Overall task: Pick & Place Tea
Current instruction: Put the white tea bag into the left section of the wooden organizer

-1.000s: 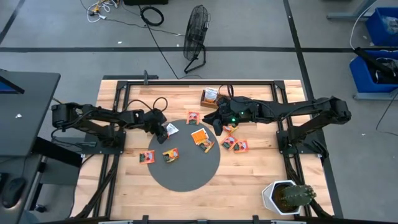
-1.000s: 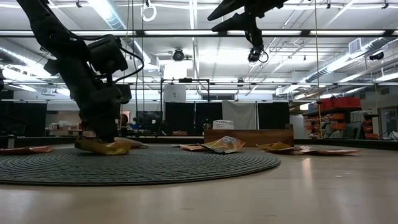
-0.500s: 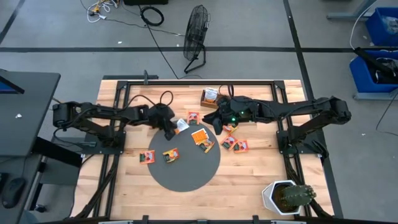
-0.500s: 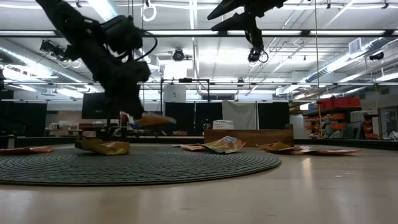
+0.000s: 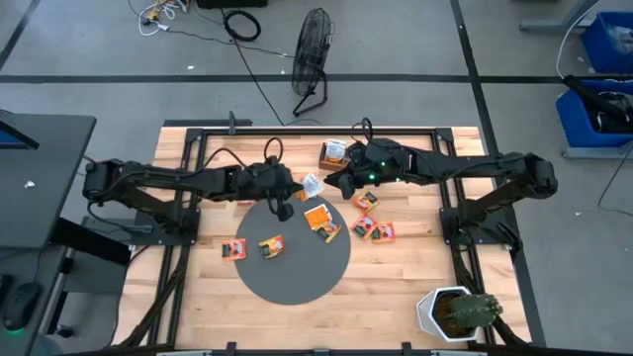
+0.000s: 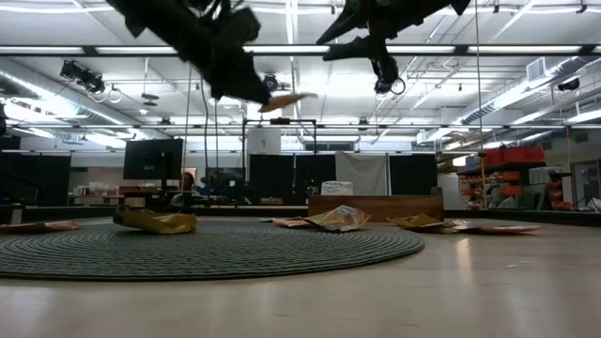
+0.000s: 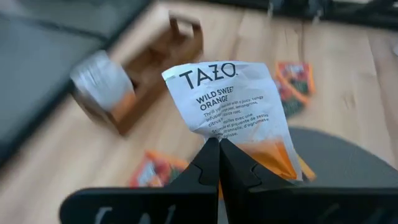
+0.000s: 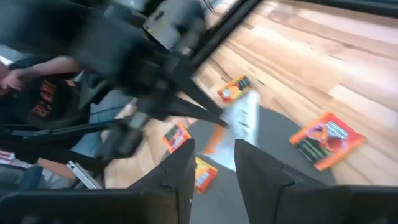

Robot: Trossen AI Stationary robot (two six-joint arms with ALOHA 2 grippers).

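Above the grey disc (image 5: 297,259), left claw (image 5: 300,188) pinches a white tea packet (image 5: 313,184).

Grey floor (image 5: 119,59), black fan (image 5: 314,44), ceiling lights (image 6: 526,91)

Wooden table (image 5: 396,287) with black metal frame (image 5: 193,133) along its edges; grey round mat (image 5: 297,272) lies near table middle. Small wooden box (image 5: 334,154) at far edge, just beyond the mat. White pot with cactus (image 5: 457,312) at near right corner. Floor beyond table: black fan (image 5: 313,61) on stand, black cables (image 5: 240,24) coiled near it. Blue bins (image 5: 605,69) at far right. Dark desk (image 5: 35,168) to left of table. Right wrist view: a seated person (image 8: 43,93) in dark shirt beyond the table
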